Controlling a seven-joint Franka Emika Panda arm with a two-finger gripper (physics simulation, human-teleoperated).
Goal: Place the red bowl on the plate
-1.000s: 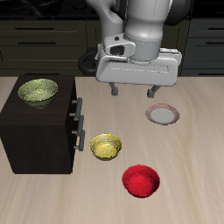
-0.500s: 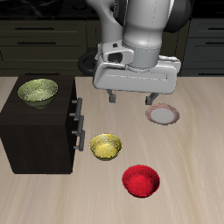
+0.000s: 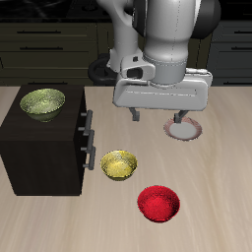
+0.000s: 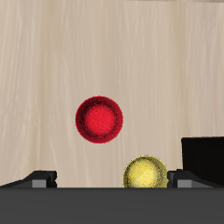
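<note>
The red bowl (image 3: 158, 204) sits upright on the table near the front edge; it also shows in the wrist view (image 4: 99, 119). The plate (image 3: 184, 129), whitish with a pinkish-brown rim, lies farther back, partly hidden behind my gripper. My gripper (image 3: 157, 115) hangs open and empty well above the table, between the plate and the bowls, higher than the red bowl and behind it. Its fingertips (image 4: 39, 178) frame the wrist view's edge.
A yellow bowl (image 3: 120, 165) sits just beside the dark cabinet (image 3: 44, 148), close to the red bowl; it also shows in the wrist view (image 4: 145, 172). Another yellow-green bowl (image 3: 42, 102) rests on top of the cabinet. The cabinet's drawer handles stick out toward the bowls.
My gripper has moved forward and down toward the front of the table, now covering part of the plate. The bowls and plate have not moved.
</note>
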